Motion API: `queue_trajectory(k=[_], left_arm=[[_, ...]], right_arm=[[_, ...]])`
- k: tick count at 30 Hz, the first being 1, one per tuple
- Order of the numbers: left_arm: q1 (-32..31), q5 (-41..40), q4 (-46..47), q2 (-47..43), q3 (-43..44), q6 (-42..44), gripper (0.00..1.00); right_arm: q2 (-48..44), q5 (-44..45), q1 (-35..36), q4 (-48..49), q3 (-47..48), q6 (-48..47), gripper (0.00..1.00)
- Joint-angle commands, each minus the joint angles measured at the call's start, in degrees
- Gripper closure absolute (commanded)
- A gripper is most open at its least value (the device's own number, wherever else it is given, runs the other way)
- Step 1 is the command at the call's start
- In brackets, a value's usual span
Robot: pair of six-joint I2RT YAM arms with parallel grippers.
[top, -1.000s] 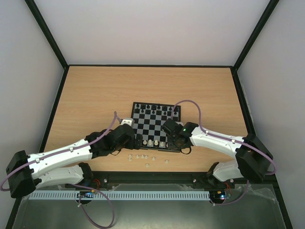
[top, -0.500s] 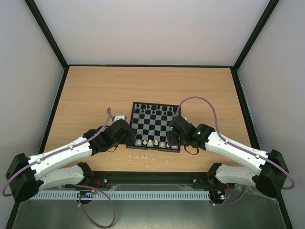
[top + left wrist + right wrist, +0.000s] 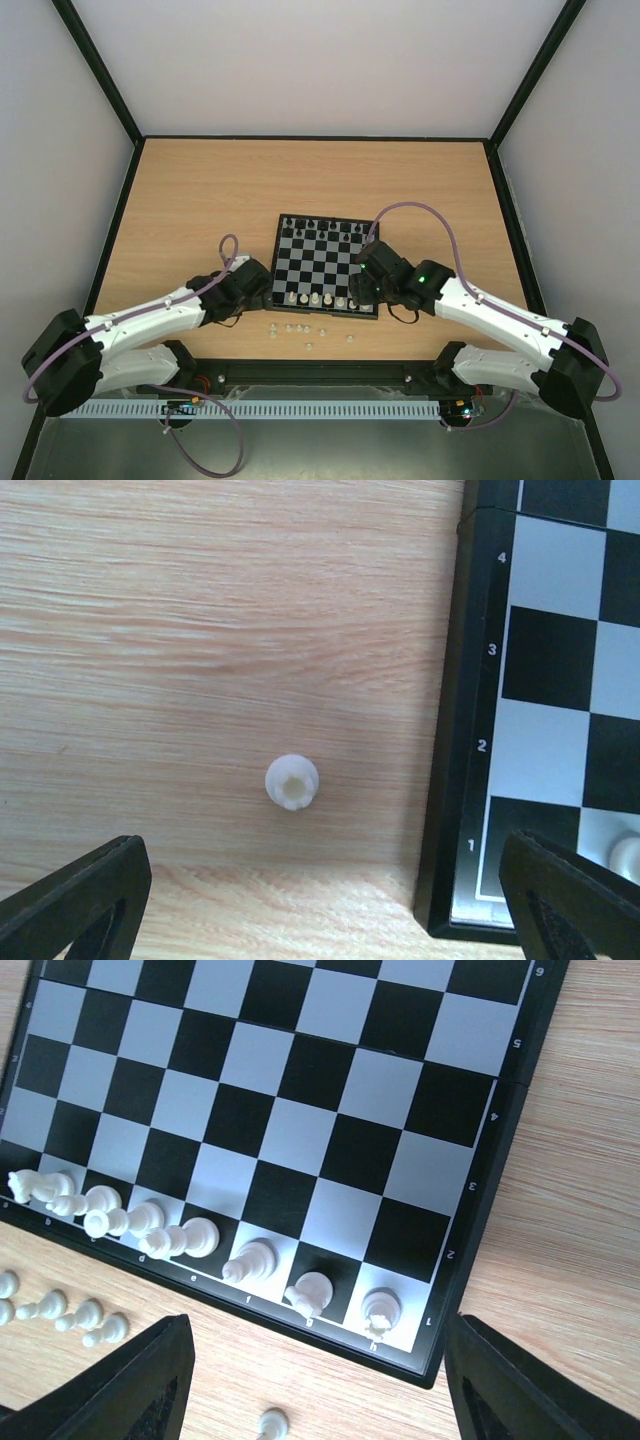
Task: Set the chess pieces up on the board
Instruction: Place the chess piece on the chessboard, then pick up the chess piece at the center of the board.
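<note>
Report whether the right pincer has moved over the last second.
Yes. In the top view the right pincer has shifted slightly to the right, toward the right edge of the board, and its arm has swung out to the right behind it.

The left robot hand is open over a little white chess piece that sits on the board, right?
Not quite. The left gripper is open over the white piece, but it sits on the wooden table beside the board, not on it. The left wrist view shows this.
</note>
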Motion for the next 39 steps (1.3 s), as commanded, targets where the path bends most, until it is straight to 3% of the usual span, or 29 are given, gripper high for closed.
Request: queue_trajectory(k=[1, 8, 26, 39], left_arm=[[0.8, -1.9, 2.3, 2.2, 0.1, -1.0, 0.04], [1.3, -2.5, 4.2, 3.9, 0.0, -0.3, 0.10], [4.4, -1.8, 5.0, 2.9, -0.3, 2.6, 0.42], [5.4, -0.8, 5.7, 2.2, -1.2, 3.2, 0.57]], right_arm=[[-1.3, -1.8, -0.4, 0.1, -0.3, -1.2, 0.31], [-1.3, -2.0, -0.3, 0.2, -0.6, -1.2, 0.31], [-0.4, -1.5, -0.3, 0.3, -0.6, -1.3, 0.31], [-0.4, -1.8, -0.3, 0.2, -0.7, -1.3, 0.31]])
